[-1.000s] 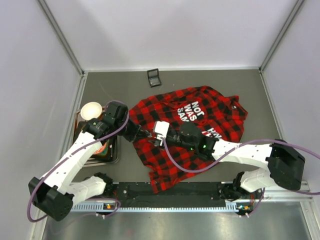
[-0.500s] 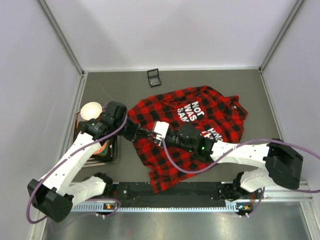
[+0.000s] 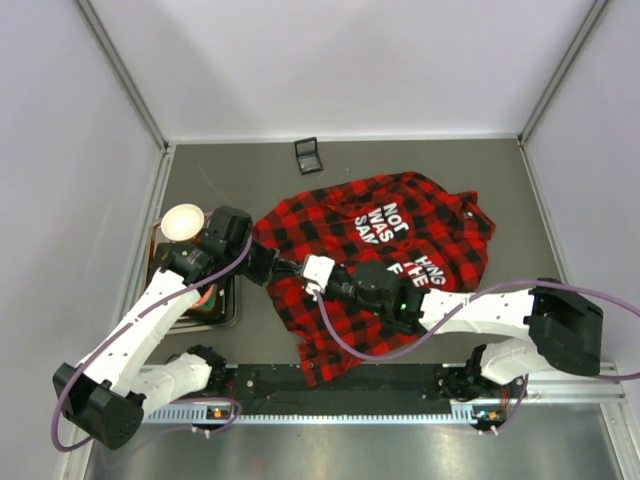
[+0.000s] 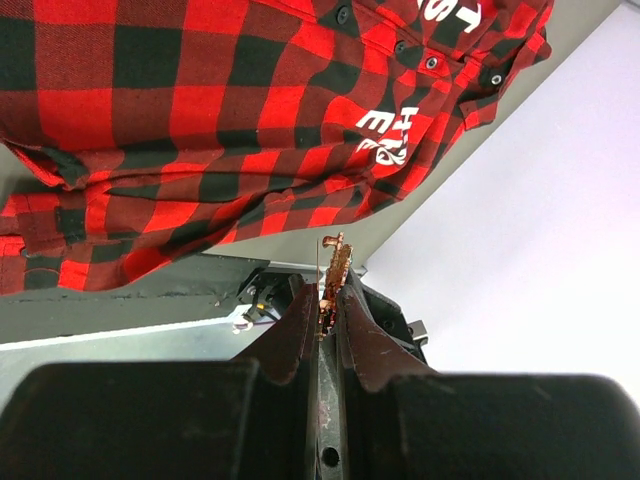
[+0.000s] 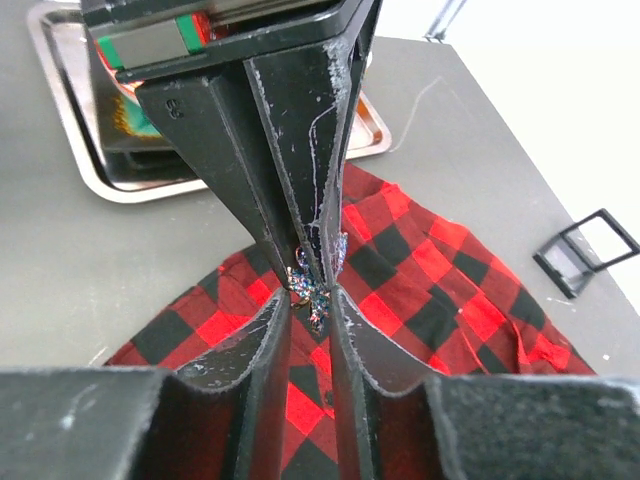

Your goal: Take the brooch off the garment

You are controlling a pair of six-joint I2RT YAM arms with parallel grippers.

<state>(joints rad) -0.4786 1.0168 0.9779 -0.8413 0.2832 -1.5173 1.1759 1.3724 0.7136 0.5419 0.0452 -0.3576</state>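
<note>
Red-and-black plaid garment (image 3: 400, 240) lies spread out, centre. Your left gripper (image 4: 322, 310) is clamped on the brooch (image 5: 315, 283), which is held clear of the cloth over its near left part. Your right gripper (image 5: 311, 300) meets it head-on, jaws narrow about the brooch; firm grip or not, can't tell.

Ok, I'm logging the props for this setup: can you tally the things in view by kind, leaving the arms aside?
Red-and-black plaid shirt: 1
Sparkly pale-blue brooch: 1
Small black square box: 1
Silver metal tray: 1
White round cup: 1
Total: 5 (what lies in the tray is too hidden to count)
</note>
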